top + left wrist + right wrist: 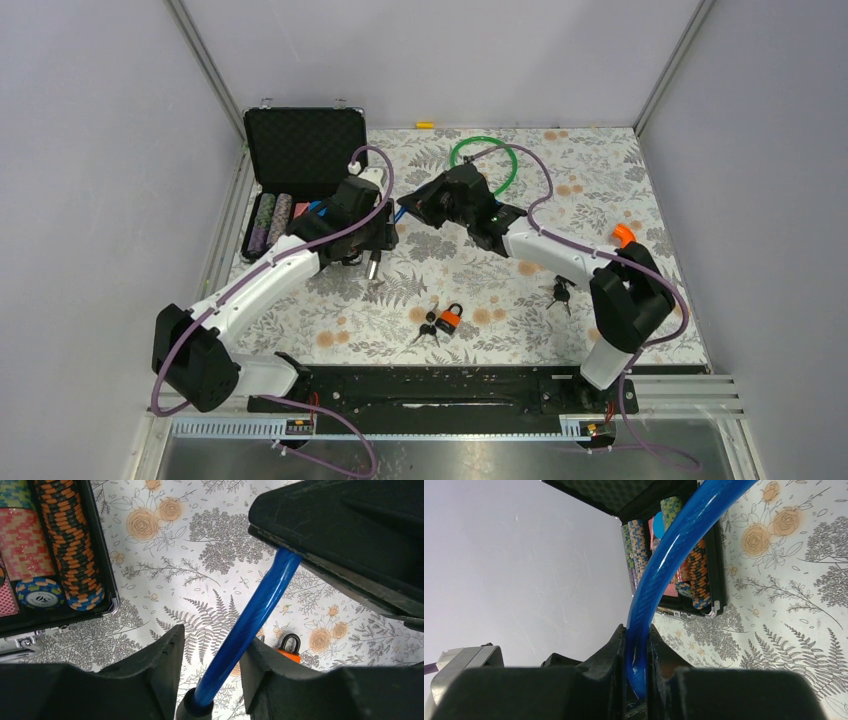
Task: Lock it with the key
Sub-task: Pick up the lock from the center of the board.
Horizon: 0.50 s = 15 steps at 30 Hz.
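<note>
**Two arms meet on one blue cable**

The left arm (265, 278) stretches from its base up and inward toward the blue cable (252, 612). Its wrist is bent so that the left gripper (212, 640) points down. Its jaws stand apart with the cable running between them, and there is a clear gap on one side. The right arm (560, 255) folds at its raised elbow and reaches the same cable from the opposite side. The right gripper (638, 630) is clamped tight on the cable, both fingers (616, 650) pressed against it. The two grippers sit close together along the cable.
</note>
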Each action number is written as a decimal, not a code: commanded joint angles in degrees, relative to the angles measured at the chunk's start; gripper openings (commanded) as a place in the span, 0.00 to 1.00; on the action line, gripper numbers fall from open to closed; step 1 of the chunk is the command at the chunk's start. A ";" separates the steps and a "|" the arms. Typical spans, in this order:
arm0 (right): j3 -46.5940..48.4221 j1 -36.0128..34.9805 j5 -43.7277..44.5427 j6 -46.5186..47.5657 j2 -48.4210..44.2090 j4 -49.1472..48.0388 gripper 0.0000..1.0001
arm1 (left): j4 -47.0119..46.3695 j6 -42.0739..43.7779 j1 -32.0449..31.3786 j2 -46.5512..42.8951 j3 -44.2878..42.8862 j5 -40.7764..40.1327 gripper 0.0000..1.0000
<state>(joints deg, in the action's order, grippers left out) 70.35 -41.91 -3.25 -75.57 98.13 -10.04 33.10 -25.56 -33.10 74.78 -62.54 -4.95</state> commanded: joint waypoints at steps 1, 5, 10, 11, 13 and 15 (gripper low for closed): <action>-2.12 -0.24 7.59 2.02 -5.71 1.09 0.00 | -3.23 2.39 -0.01 -3.10 -2.00 -0.79 0.40; -3.49 -0.28 12.24 3.13 -8.58 2.07 0.00 | -6.32 4.10 -1.70 -3.24 -0.45 -1.31 0.34; -2.81 -0.45 15.05 6.04 -10.71 5.34 0.00 | -7.74 7.18 -4.74 -2.23 -0.85 -3.78 0.46; -2.64 -0.45 15.33 6.54 -10.94 5.93 0.00 | -7.66 7.72 -5.30 -2.10 -1.11 -4.75 0.50; -2.06 -0.40 15.74 7.62 -11.24 7.21 0.00 | -7.57 8.50 -6.02 -1.87 -1.66 -5.97 0.55; -1.84 -0.42 15.96 8.47 -11.45 7.98 0.00 | -7.61 8.80 -6.34 -1.68 -2.10 -6.43 0.57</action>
<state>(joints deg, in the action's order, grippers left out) 66.94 -42.39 7.97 -71.11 89.47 -4.58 28.25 -19.59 -38.96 73.91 -62.52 -6.70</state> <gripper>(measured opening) 0.169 0.553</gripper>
